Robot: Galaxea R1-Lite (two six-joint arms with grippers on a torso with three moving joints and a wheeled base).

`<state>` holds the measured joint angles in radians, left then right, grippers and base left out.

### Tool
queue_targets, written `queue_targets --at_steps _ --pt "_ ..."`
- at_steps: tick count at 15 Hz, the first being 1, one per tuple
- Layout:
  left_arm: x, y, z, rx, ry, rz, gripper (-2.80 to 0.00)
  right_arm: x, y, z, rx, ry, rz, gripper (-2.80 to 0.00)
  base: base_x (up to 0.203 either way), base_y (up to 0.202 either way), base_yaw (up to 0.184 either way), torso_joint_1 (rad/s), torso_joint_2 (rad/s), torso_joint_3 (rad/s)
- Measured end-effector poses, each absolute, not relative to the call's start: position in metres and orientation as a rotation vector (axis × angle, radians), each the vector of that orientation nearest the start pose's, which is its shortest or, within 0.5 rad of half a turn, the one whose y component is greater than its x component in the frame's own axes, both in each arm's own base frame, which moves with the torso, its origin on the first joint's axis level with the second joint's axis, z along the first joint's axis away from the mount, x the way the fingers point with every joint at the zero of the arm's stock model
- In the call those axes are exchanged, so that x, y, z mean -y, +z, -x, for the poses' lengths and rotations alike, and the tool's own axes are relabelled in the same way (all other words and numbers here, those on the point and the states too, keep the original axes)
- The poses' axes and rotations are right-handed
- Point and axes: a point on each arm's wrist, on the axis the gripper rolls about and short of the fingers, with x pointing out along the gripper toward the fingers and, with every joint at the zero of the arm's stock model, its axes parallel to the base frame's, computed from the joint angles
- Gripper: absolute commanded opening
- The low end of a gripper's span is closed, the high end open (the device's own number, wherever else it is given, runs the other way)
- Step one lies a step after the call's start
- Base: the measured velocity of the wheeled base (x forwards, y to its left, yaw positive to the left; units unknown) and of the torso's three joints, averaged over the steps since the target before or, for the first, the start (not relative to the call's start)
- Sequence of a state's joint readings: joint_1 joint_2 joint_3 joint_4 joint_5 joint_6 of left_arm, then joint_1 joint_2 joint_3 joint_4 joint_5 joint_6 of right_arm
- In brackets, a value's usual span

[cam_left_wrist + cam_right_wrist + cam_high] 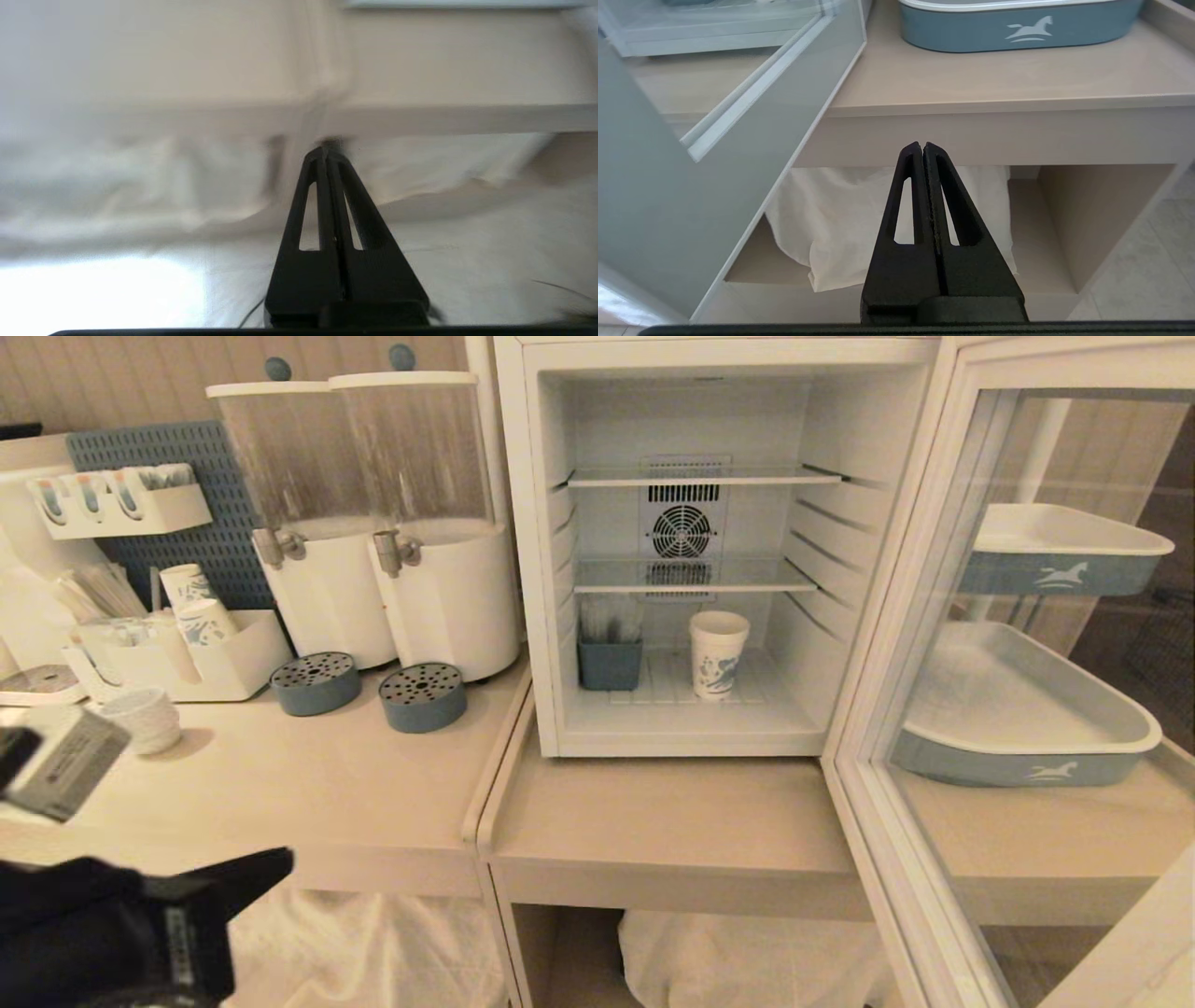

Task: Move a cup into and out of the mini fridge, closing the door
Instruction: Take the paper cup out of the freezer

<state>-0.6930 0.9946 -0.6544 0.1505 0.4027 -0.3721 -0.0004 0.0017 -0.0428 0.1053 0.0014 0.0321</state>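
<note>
Head view: white boxy mini fridge wide open, pale framed glass door swung all the way out to the right. White paper cup with blue print standing upright on the bottom floor of the fridge, just right of a small blue-grey bin, not touching it. Two glass shelves overhead, fan at the back.

Left gripper down low by the counter's front edge, bottom-left corner of the head view, tips pressed together, nothing in them. Well apart from the cup. Right gripper parked below the counter's edge beside the open door, tips also together and empty.

Looks like the cup-in part is done, so probably either shutting the door or fetching the cup back out. Tips for either one:

- For the cup: open the left claw wide before reaching in, come in level under the lower glass shelf, pinch mid-body, not the rim. Paper squashes easily, so go gentle. Lift a touch before pulling back to clear the fridge's front lip.
- For the door: push on the frame near its free edge, not on the glass. Slow swing, nothing left in the doorway first.
</note>
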Motion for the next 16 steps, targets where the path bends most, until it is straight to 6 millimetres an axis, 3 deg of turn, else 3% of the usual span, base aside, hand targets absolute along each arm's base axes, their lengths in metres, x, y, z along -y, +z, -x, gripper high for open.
queue_targets --at_steps 4,8,10,13,14,16 --pt "0.038 0.208 -0.067 -0.474 -0.049 0.121 -2.80 0.000 0.077 0.026 -0.064 0.000 -0.032 -2.80 0.000 0.000 0.000 0.000 0.00 0.000" --pt "-0.007 0.200 -0.007 -0.389 0.150 0.212 -2.80 0.000 0.077 0.026 -0.065 0.000 -0.032 -2.80 0.000 0.000 0.000 0.000 0.00 0.000" --pt "-0.010 0.192 0.029 -0.372 0.210 0.259 -2.80 0.000 0.077 0.026 -0.066 0.000 -0.033 -2.80 0.000 0.000 0.000 0.000 0.00 0.000" --pt "-0.001 0.167 0.079 -0.324 0.090 0.282 -2.80 0.000 0.077 0.026 -0.065 0.000 -0.033 -2.80 0.000 0.000 0.000 0.000 0.00 0.000" --pt "0.001 0.157 0.086 -0.294 0.034 0.302 -2.80 0.000 0.077 0.026 -0.065 0.000 -0.033 -2.80 0.000 0.000 0.000 0.000 0.00 0.000" --pt "0.001 0.133 0.074 -0.234 0.027 0.309 -2.80 0.000 0.077 0.026 -0.065 0.001 -0.034 -2.80 0.000 0.000 0.000 0.000 0.00 0.000"
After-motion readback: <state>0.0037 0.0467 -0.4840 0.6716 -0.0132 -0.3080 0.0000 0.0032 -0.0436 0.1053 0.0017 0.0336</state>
